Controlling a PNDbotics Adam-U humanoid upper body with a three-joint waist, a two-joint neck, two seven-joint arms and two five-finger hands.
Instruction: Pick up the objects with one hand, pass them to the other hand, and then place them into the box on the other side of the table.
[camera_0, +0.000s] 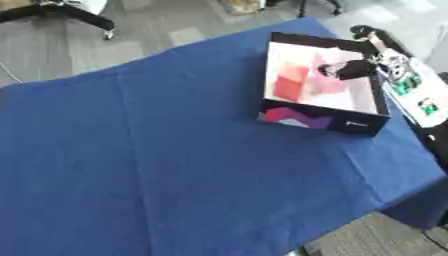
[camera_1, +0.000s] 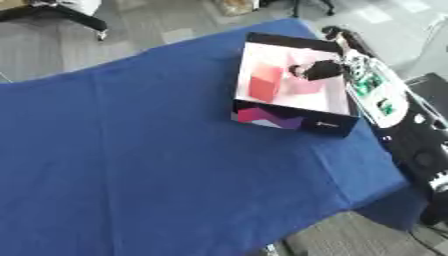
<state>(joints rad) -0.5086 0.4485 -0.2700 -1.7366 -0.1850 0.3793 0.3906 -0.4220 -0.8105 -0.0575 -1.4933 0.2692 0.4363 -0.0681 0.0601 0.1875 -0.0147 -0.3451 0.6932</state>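
The right hand (camera_0: 350, 69) reaches over the box (camera_0: 325, 121) above red and pink blocks (camera_0: 291, 82); finger state unclear. The blocks look light, rigid, best gripped across flat sides.

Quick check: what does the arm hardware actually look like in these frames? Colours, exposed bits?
Only the right arm shows: a white shell with green patches and silvery parts near the wrist, ending in a black right hand over the box. Black housing sits lower at the right edge. No left arm in view.
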